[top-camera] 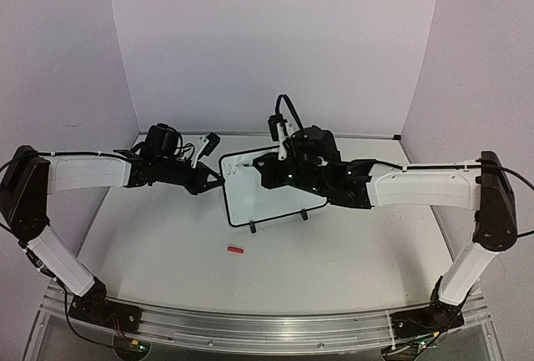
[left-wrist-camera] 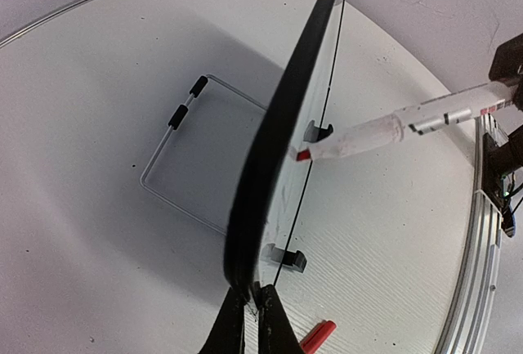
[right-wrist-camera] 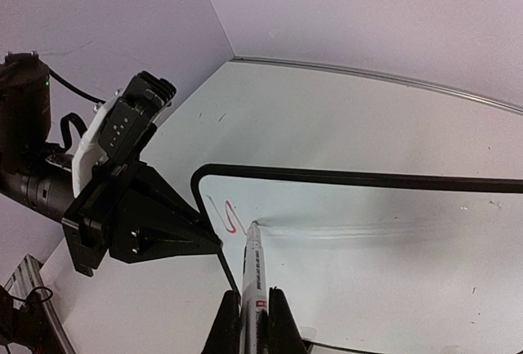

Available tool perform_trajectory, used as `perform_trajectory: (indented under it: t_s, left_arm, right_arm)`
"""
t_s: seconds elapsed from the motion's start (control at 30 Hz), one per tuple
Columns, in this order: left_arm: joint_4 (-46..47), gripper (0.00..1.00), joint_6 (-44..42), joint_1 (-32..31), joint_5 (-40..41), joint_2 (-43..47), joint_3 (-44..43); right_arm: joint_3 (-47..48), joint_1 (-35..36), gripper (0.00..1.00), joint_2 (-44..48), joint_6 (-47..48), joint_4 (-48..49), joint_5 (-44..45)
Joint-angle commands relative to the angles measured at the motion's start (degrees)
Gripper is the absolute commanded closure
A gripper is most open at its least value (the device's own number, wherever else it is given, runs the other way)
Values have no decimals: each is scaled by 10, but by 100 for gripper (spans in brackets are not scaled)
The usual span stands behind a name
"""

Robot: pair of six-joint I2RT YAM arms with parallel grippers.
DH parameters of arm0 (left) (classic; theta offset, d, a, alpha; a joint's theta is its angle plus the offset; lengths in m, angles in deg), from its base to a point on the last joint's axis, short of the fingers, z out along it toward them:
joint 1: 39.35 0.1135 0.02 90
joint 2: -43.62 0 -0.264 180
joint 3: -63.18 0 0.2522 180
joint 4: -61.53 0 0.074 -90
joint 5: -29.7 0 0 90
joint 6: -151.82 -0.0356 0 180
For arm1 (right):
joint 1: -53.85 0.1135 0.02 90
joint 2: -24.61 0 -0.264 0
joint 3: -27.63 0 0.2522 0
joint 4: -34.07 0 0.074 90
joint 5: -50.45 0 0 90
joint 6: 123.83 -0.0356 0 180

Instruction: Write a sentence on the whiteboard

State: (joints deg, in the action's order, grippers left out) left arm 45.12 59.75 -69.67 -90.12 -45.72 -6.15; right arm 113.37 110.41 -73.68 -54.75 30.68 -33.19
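Left hand (left-wrist-camera: 252,301) tight on whiteboard (left-wrist-camera: 278,125) rim

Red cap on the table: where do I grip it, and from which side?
Grip the red cap across its narrow width at mid-length, coming straight down from above. It lies flat on its long side on the table, apart from the whiteboard, so a top approach likely meets nothing.

Robotics lab booth: plain lilac backdrop walls (top-camera: 275,36), white tabletop (top-camera: 350,261), aluminium mounting rail (top-camera: 267,328).
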Motion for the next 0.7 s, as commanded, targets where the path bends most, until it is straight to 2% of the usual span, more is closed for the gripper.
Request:
perform_trajectory:
  t_s: [0.0,0.67]
  left_arm:
    - [-20,100,-30,-2,30,-7,-20]
    - [-22,100,-31,-2,31,-10,-20]
  right_arm:
    - [20,-1,100,28,14,29,25]
    - [8,-1,100,37,10,44,29]
